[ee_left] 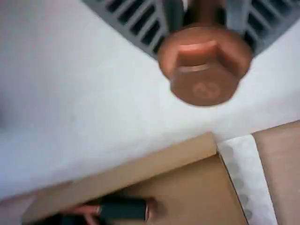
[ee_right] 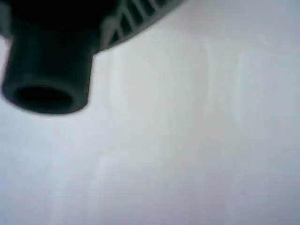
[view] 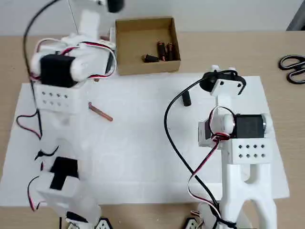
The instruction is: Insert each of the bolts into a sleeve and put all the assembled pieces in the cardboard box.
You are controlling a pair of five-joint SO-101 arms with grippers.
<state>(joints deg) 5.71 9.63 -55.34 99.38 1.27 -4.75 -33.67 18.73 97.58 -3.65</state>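
Note:
My left gripper [view: 106,62] is beside the cardboard box [view: 125,66] at the back and is shut on a copper bolt [ee_left: 204,70], whose hex head faces the left wrist camera between ribbed grey fingers [ee_left: 126,16]. Over the white sheet's right half, my right gripper [view: 193,93] is shut on a black sleeve [view: 186,99]. In the right wrist view the sleeve [ee_right: 47,70] turns its open end outward over bare sheet. A second bolt [view: 100,112] lies loose on the sheet near the left arm. Assembled pieces [view: 163,50] lie in the box; one [ee_left: 119,208] appears in the left wrist view.
A white sheet [view: 138,162] covers the wooden table [view: 281,95] between the arms. Scissors [view: 293,67] lie at the far right edge. Black and red cables [view: 171,138] trail from both arms across the sheet.

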